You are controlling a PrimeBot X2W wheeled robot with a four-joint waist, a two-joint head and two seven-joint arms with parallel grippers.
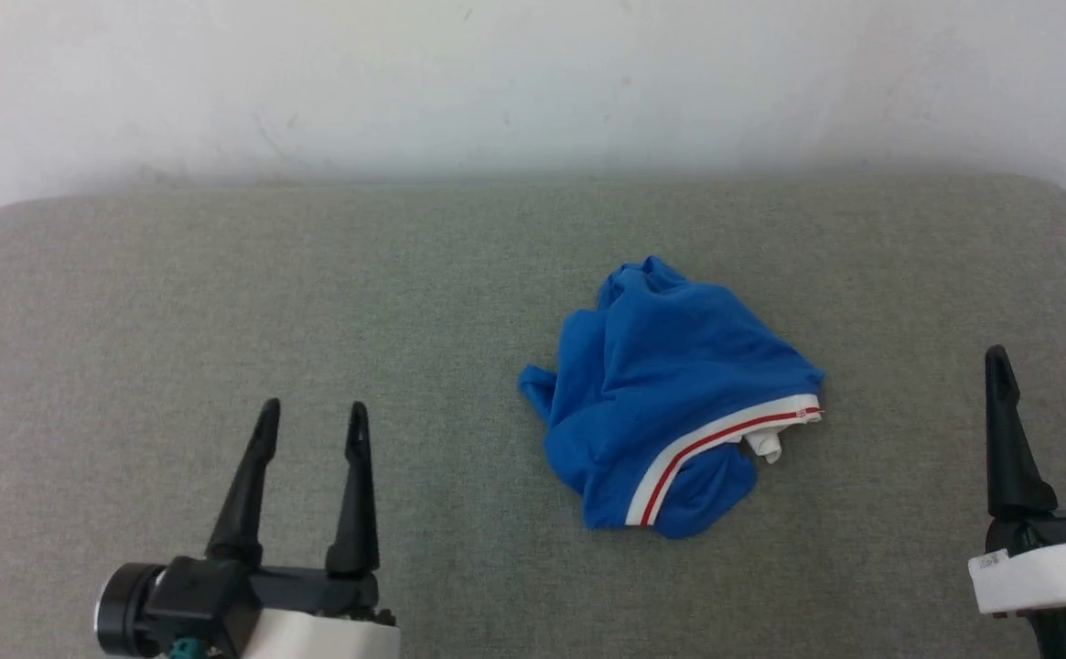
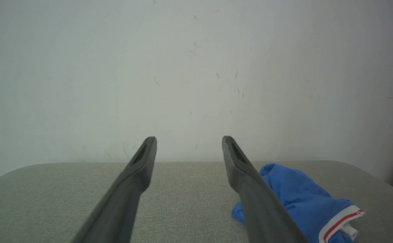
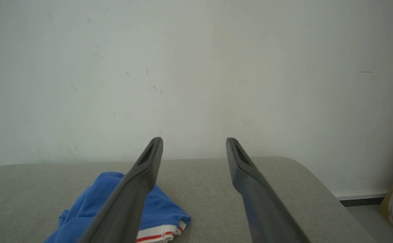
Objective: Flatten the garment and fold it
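Head view gives us one garment [image 1: 670, 384], a crumpled blue heap with one red-and-white striped band, lying right of centre on the grey cushioned surface [image 1: 221, 302]. Our left gripper [image 1: 313, 405] and right gripper [image 1: 1039, 349], two in all, each show two dark fingers spread apart, holding nothing, both well apart from the garment, one either side. One pale wall [image 1: 496, 82] stands behind.

Blue garment [image 1: 670, 366], red/wht trim
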